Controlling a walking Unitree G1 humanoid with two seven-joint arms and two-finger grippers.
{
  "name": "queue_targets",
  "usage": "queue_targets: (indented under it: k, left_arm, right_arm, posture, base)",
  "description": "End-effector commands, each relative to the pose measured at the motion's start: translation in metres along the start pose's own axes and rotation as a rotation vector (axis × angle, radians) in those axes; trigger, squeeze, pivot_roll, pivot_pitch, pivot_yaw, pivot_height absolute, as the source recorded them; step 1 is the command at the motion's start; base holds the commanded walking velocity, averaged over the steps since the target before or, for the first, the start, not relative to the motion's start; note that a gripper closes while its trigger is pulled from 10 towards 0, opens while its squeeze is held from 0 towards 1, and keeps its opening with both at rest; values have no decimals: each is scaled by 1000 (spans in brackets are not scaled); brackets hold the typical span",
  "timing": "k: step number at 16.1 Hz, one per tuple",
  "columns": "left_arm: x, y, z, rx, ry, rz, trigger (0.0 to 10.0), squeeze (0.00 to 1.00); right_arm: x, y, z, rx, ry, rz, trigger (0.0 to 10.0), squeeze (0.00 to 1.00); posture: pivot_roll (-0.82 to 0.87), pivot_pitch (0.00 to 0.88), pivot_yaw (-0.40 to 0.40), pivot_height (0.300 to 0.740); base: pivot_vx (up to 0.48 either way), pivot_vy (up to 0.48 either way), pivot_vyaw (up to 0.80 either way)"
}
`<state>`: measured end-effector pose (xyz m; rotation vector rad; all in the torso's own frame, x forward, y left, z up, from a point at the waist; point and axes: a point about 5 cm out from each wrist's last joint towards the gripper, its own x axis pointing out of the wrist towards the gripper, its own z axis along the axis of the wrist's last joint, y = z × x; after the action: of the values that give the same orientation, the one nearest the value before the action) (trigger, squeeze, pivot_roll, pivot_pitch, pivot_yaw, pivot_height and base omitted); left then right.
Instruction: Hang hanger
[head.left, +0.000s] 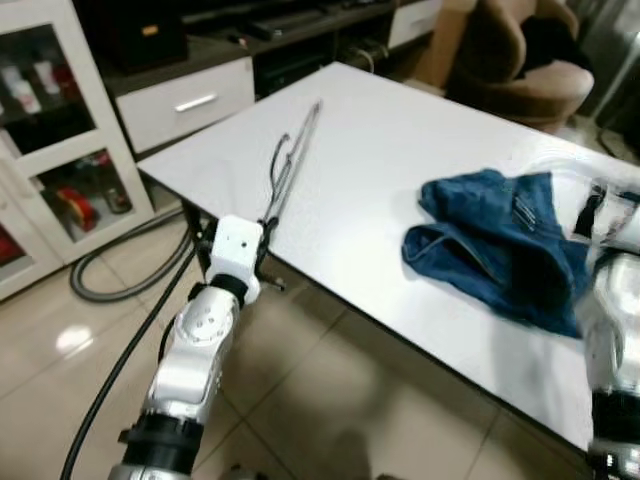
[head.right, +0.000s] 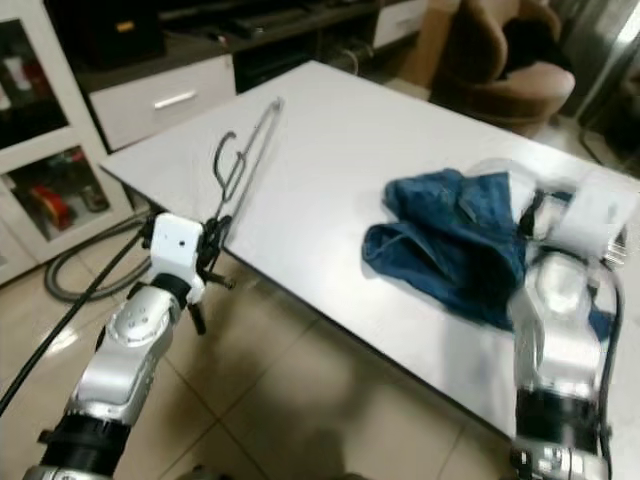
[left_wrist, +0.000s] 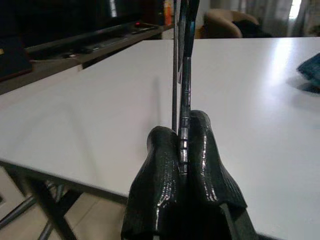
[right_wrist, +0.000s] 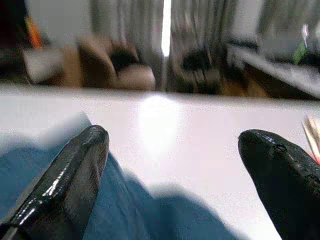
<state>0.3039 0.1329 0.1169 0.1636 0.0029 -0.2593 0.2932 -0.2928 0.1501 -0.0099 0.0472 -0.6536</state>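
The left gripper (left_wrist: 184, 150) clamps the metal hanger (head.left: 288, 170) at the white table (head.left: 400, 150) edge. At 3 o'clock the right gripper (right_wrist: 172, 150) — 2 fingers spread — hovers over blue jeans (head.left: 500, 245), its arm blurred.

No text, label, brand, number or sign can be read anywhere in these pictures.
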Motion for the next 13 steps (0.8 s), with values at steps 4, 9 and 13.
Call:
queue_targets:
  k: [4, 9, 13]
  left_arm:
    - [5, -8, 13, 2, -61, -53, 10000, 0]
    - [5, -6, 12, 5, -56, -38, 10000, 0]
    - [5, -6, 12, 4, -54, -32, 10000, 0]
  right_arm:
    - [4, 22, -56, 80, 229, 55, 10000, 0]
    - [12, 61, -59, 215, 333, 209, 10000, 0]
    - [15, 110, -45, 361, 426, 411, 10000, 0]
  posture:
    - [-56, 0, -25, 740]
    - [-39, 0, -18, 740]
    - [-24, 0, -23, 740]
  base:
    - [0, 0, 0]
    - [0, 0, 0]
    - [0, 0, 0]
